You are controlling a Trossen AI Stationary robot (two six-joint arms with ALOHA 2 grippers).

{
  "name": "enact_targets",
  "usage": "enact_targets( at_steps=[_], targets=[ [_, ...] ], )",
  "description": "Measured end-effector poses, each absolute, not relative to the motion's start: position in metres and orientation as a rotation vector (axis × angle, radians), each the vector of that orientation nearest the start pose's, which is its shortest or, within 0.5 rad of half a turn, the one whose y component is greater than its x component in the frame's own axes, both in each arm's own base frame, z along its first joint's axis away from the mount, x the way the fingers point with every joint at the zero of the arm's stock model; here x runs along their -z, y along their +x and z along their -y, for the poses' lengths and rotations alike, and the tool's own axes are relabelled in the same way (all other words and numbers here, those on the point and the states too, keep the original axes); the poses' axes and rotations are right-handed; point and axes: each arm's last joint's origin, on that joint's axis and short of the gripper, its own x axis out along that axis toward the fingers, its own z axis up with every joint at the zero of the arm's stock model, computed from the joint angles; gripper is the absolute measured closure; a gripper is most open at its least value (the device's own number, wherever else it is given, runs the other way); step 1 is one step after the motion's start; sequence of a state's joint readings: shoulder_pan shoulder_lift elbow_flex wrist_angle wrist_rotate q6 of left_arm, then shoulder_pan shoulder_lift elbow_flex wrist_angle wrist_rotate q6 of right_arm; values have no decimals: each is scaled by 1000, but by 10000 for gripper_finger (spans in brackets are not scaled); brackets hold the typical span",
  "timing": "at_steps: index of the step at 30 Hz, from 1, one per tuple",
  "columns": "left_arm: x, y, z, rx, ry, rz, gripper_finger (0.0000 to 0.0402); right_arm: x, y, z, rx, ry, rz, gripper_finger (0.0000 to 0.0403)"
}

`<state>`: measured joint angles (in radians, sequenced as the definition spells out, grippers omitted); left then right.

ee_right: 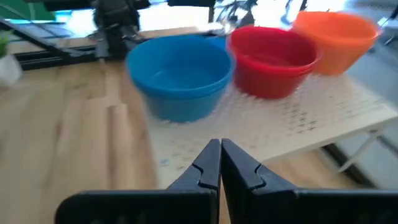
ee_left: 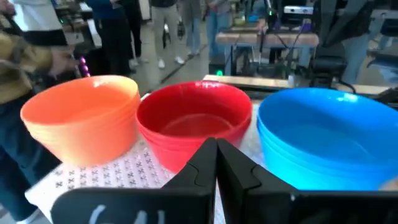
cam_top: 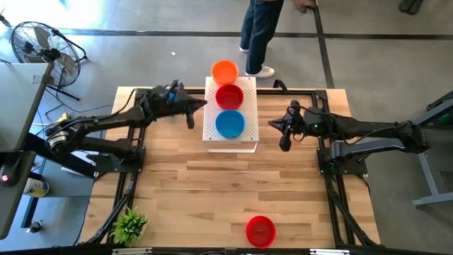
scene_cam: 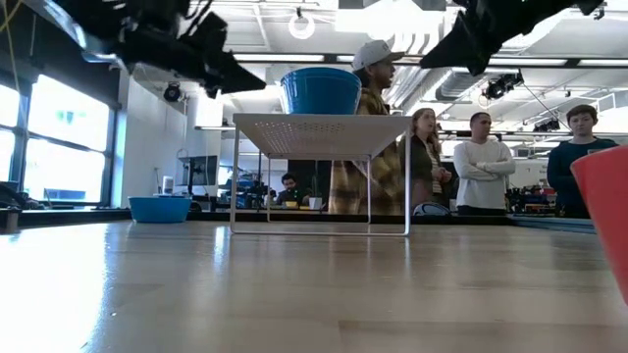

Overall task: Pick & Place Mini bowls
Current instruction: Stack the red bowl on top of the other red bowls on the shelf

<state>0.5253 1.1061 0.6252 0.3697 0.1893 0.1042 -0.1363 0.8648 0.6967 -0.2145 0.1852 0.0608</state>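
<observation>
A white perforated platform [cam_top: 249, 120] stands on thin legs at the table's far middle. Three mini bowls rest on it by their bases in a row: orange [cam_top: 224, 71] at the far end, red [cam_top: 229, 95] in the middle, blue [cam_top: 230, 124] nearest. The left wrist view shows the same orange [ee_left: 81, 118], red [ee_left: 194, 121] and blue [ee_left: 326, 140] bowls. Another red bowl [cam_top: 260, 231] sits on the table by the near edge. My left gripper [cam_top: 190, 122] [ee_left: 216, 152] hovers shut just left of the platform. My right gripper [cam_top: 284, 144] [ee_right: 220, 152] hovers shut just right of it.
A small green plant [cam_top: 129, 225] stands at the near left corner. Bare wood lies between the platform and the near red bowl. A person [cam_top: 260, 35] stands past the far edge, and several people [scene_cam: 481, 162] show in the room behind. A fan [cam_top: 39, 46] stands on the floor, far left.
</observation>
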Motion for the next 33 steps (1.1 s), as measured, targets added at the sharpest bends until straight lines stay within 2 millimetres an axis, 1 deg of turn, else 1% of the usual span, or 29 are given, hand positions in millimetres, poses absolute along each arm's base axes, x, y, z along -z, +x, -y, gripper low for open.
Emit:
enact_targets(
  at_steps=[2, 6, 9, 14, 17, 19, 24, 27, 30, 33],
  targets=[
    [-257, 207, -108, -322, 65, -100, 401, -289, 190, 24, 309, 92, -402, 403],
    [-241, 203, -93, -334, 88, -45, 401, -281, 198, 6, 262, 186, -509, 402],
    [-226, 199, -86, -339, 77, -42, 401, -273, 203, -12, 230, 259, -629, 402],
    [-210, 191, -78, -306, 44, 19, 401, -262, 211, -45, 205, 368, -802, 393],
    [-203, 185, -75, -289, 44, 54, 401, -258, 216, -65, 186, 401, -874, 371],
    [-200, 180, -73, -290, 48, 70, 401, -258, 222, -79, 162, 422, -905, 348],
    [-196, 173, -72, -317, 49, 76, 401, -256, 239, -114, 70, 444, -1017, 283],
    [-197, 172, -71, -319, 52, 89, 401, -251, 252, -136, 5, 450, -1083, 253],
    [-198, 172, -71, -320, 52, 88, 401, -241, 264, -159, -51, 441, -1157, 237],
    [-196, 172, -71, -319, 49, 77, 401, -228, 274, -178, -60, 442, -1207, 234]
  ],
)
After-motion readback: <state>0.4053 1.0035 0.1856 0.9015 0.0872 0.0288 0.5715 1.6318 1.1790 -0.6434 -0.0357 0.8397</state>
